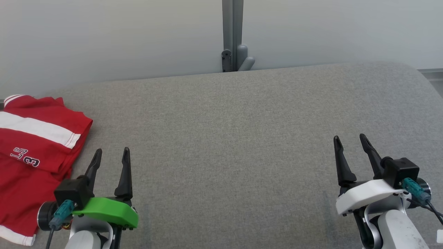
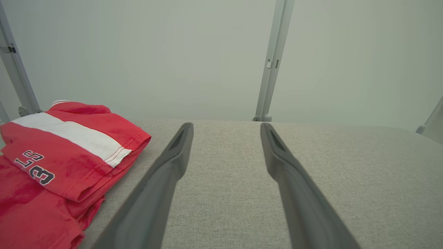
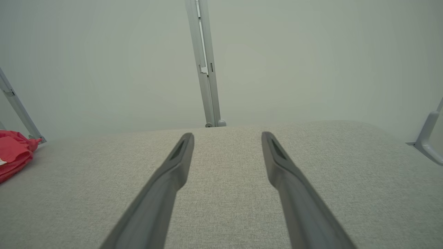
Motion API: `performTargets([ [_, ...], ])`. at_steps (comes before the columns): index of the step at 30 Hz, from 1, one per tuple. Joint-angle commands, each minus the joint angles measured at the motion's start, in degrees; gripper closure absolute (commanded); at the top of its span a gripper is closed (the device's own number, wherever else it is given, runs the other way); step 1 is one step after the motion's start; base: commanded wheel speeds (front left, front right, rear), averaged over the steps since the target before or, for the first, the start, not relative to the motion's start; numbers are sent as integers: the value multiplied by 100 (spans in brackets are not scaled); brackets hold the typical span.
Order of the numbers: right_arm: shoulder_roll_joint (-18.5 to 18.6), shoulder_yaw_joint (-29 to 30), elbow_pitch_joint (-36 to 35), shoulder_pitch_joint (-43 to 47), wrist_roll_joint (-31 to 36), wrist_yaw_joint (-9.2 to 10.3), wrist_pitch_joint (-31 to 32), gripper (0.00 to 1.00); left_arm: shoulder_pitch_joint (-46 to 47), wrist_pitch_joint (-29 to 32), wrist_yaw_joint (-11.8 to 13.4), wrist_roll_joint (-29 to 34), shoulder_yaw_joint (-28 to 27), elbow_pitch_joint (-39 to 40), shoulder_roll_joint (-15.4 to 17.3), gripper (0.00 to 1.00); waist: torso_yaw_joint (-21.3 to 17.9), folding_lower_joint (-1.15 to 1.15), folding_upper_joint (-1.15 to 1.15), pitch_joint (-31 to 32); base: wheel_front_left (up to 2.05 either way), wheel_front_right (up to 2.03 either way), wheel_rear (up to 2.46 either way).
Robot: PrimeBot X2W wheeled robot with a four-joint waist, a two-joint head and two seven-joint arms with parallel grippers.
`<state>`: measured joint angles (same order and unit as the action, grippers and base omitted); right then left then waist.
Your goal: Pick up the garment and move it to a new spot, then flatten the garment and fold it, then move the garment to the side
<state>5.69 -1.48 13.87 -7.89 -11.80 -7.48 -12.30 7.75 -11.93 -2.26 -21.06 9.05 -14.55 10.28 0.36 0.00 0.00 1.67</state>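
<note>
We are seeing the garment (image 1: 31,186) lying as soft matt red cloth with stitched hems on a table (image 1: 225,138) covered in coarse grey woven fabric, while the left gripper (image 1: 112,149) and right gripper (image 1: 349,136) are showing smooth matt dark plastic fingers.

Cushion (image 1: 228,138) open — garment (image 1: 38,145) blocks left edge.

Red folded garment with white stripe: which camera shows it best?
Left wrist view: red folded garment with white stripe is close, layers and lettering sharp, though cropped. Head view shows more of it, cut at left. Right wrist view: a red corner.
</note>
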Motion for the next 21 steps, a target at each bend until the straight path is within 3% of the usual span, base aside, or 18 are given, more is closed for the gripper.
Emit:
performTargets([
  [1, 0, -12, 11, -57, 134, -2, -71, 0, 120, -36, 26, 105, 11, 2, 60, 0, 4, 0, 0, 1, 0, 0, 0],
  [21, -97, 74, 181, -70, 356, -2, -240, 0, 160, 7, 39, 374, 88, -123, 82, 0, 44, 0, 0, 4, 0, 0, 0],
])
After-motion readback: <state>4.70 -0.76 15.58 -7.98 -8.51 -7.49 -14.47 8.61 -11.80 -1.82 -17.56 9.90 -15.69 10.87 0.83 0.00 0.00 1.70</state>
